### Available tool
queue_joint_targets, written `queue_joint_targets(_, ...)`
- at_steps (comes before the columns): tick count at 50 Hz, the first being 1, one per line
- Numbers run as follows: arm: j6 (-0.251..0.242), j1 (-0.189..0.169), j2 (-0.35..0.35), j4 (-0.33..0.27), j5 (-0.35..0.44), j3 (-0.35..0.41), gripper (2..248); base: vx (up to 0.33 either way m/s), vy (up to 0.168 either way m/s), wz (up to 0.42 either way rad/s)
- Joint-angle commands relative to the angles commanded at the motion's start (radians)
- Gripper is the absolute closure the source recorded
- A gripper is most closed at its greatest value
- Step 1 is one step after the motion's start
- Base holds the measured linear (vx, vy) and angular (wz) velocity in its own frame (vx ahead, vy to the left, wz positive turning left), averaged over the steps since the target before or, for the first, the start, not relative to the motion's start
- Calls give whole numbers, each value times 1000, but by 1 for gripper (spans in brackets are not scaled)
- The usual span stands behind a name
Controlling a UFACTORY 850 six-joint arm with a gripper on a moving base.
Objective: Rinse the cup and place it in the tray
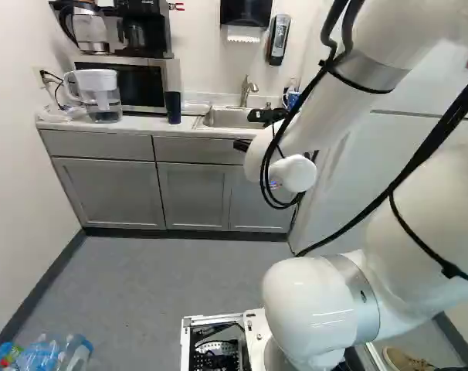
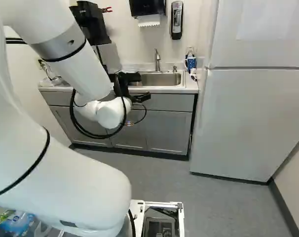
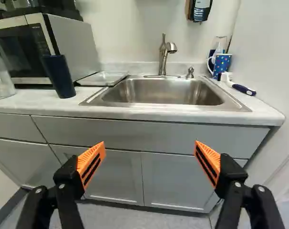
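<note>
My gripper [image 2: 138, 88] is in front of the sink cabinet in the right base view. In the wrist view the gripper [image 3: 149, 151] stands wide open, its orange pads apart with nothing between them. A tall dark blue cup [image 3: 59, 77] is upright on the counter, ahead of the gripper and beside the microwave; the left base view shows this cup [image 1: 172, 107] too. Between cup and sink lies a flat, pale tray [image 3: 102, 78], nothing visible on it. The steel sink [image 3: 161, 91] has a faucet [image 3: 164, 53] behind it.
A microwave [image 3: 63, 43] and a water pitcher [image 1: 103, 97] stand on the counter. Beyond the sink's other side are a dotted blue mug [image 3: 222, 64] and a brush [image 3: 243, 89]. A tall fridge [image 2: 243, 118] borders the counter. Plastic bottles [image 1: 45, 354] lie low near the base.
</note>
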Motion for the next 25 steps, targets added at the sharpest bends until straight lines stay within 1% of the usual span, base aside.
queue_joint_targets(14,0,0,-18,0,-2,-49,3,0,0,0)
queue_joint_targets(25,0,0,-31,0,-18,-88,3,0,0,0)
